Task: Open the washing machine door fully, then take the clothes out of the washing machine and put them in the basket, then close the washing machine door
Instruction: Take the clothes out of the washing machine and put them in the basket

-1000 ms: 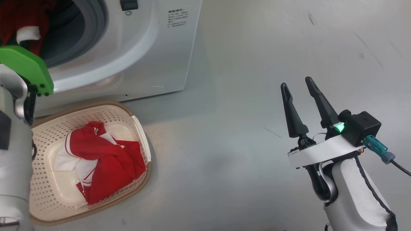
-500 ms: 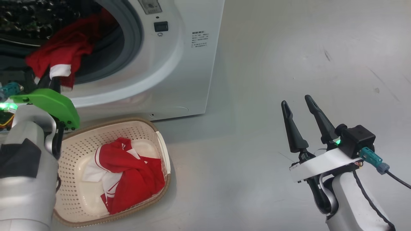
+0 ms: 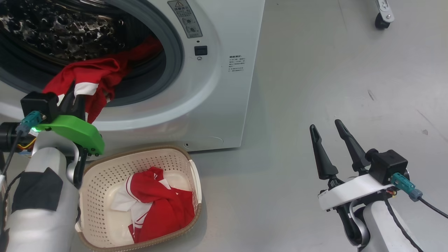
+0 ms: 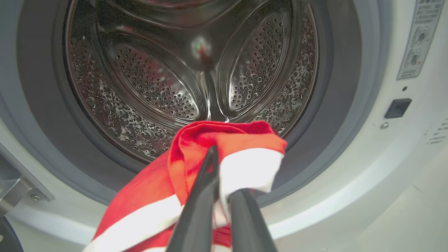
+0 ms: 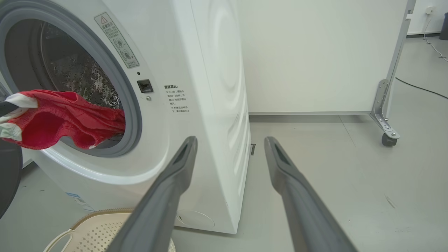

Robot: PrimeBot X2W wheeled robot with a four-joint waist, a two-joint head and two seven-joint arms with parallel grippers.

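The washing machine [image 3: 217, 87] stands with its mouth open, and the steel drum [image 4: 196, 70] shows behind it. My left gripper [image 3: 75, 101] is shut on a red garment with a white band [image 4: 245, 164], holding it at the lower lip of the mouth. The cloth trails back into the drum [image 5: 59, 115]. More red and white clothes [image 3: 157, 203] lie in the cream basket [image 3: 175, 152] on the floor below the mouth. My right gripper [image 3: 325, 125] hangs open and empty over the floor to the machine's right. The washing machine door is out of view, apart from a hinge bracket [image 4: 14, 190] and part of its dark edge.
Grey floor stretches to the right of the machine. A white panel on a metal leg with a caster [image 5: 386, 138] stands behind, at the far right. The basket's rim [image 5: 91, 224] sits close against the machine's front.
The head camera has tilted up and to the left, bringing more of the drum and the held garment into view. The left gripper stays shut on the garment and the right stays open.
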